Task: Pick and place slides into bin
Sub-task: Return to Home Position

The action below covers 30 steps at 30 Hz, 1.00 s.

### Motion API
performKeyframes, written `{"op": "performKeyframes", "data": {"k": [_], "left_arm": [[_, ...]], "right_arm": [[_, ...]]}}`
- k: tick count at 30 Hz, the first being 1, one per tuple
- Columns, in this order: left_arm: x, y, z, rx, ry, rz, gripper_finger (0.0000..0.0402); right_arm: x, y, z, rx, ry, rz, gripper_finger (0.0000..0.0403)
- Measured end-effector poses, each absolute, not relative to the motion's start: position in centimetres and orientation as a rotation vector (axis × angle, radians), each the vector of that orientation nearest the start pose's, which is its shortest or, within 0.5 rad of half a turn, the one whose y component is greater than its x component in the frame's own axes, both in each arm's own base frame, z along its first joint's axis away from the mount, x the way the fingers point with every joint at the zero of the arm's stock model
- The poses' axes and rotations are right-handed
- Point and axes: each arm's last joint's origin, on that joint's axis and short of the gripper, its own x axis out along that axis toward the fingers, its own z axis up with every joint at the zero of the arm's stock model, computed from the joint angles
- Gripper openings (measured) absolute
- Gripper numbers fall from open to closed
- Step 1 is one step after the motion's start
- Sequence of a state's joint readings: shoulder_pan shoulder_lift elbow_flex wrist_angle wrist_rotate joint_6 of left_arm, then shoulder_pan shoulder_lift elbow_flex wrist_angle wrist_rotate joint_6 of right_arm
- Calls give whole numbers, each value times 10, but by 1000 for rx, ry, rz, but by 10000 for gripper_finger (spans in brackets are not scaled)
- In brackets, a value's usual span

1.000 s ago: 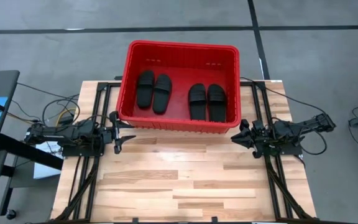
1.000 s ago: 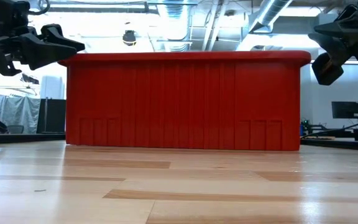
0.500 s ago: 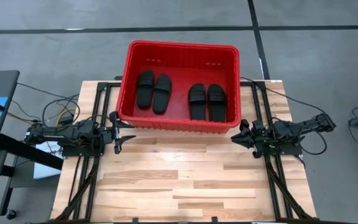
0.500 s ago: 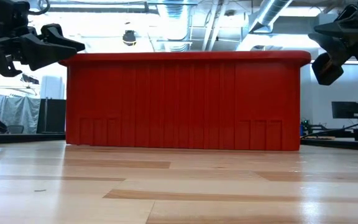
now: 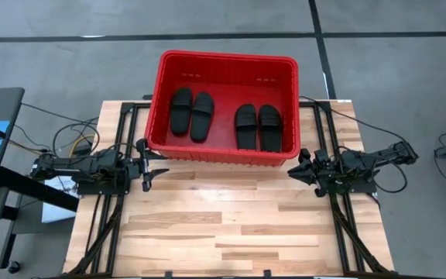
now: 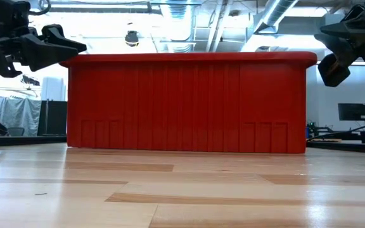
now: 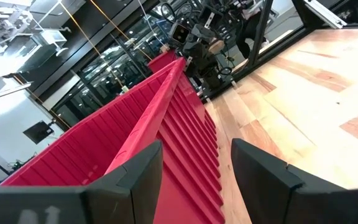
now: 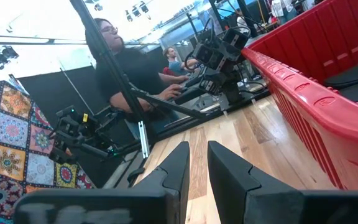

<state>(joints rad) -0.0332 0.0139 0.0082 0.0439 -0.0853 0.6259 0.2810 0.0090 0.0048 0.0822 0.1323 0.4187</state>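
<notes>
1. Inside the bin (image 5: 223, 56), which sits at the far edge of the surface (image 5: 223, 225), you have all four slides (image 5: 201, 116). Two lie toward its left wall and two toward its right. All rest flat, straps up, and each pair lies side by side.
2. Your left gripper (image 5: 145, 164) hangs just outside the bin's near left corner. Its jaws are about half open with nothing between them.
3. Your right gripper (image 5: 299, 168) sits just off the near right corner. Its jaws are drawn almost together, with only a sliver between them, and they are empty too.
4. Expect these slides to be light and rubbery. The sole will likely bend and sag if you lift it by one end, and the matte surface should grip rather than slip. They look sturdy enough to take a firm squeeze or a short drop.
5. If you need to shift one, I judge the wide strap the best hold. Put one jaw under its arch and one on top, near the middle, so that the sole hangs level. Pinching the sole across its narrow waist is a second choice.
6. Nothing is left on the surface to collect, so the job looks finished.
</notes>
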Motion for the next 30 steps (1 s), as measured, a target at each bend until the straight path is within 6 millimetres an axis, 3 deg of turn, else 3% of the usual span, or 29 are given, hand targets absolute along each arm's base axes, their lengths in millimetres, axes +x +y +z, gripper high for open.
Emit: {"op": "performKeyframes", "data": {"k": [30], "left_arm": [[98, -1, 169, 620, -20, 62, 183]], "right_arm": [[95, 23, 172, 434, -44, 162, 51]]}}
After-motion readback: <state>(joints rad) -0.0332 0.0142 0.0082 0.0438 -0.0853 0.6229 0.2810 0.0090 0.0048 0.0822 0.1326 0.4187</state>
